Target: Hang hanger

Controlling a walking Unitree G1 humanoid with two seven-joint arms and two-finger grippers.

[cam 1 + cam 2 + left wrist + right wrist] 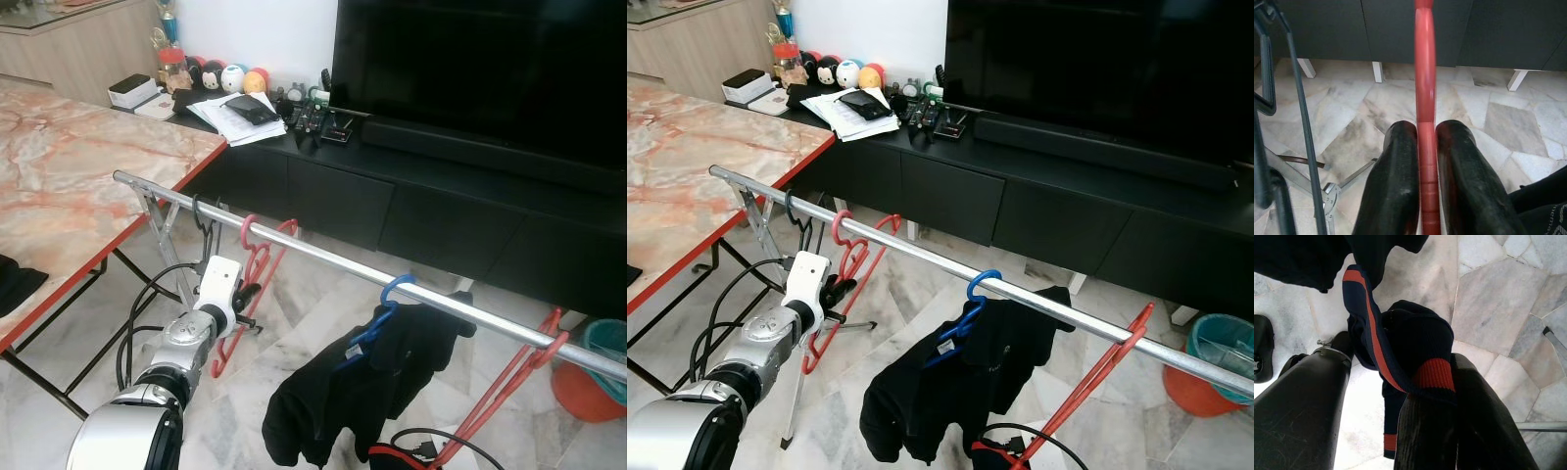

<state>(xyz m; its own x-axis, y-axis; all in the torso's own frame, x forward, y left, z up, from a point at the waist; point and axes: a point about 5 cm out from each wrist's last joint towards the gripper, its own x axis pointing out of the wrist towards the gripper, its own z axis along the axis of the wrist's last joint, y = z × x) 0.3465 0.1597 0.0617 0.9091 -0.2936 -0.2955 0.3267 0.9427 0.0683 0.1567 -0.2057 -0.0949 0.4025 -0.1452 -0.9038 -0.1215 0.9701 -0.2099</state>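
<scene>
Red plastic hanger (257, 257) hooked over the silver metal rail (323, 257), beside a black hanger (204, 223). Left end effector (1422, 147) clamps its sloping shoulder arm. Right end effector (1400, 396) pinches navy red-striped fabric (1400, 347) above marble floor (1498, 293).

Your left gripper (1422, 166) is clamped on the red hanger (257, 284), whose hook sits over the rail (323, 257). Just beside it on the table side hangs a black hanger (201, 223), close enough to snag. Toward the other side you have a bare stretch of rail up to the blue hanger (384, 304) carrying a black shirt (377, 387) (it droops low). The marble table (69, 186) crowds the rail's near end; the black cabinet (431, 211) stands behind.
</scene>
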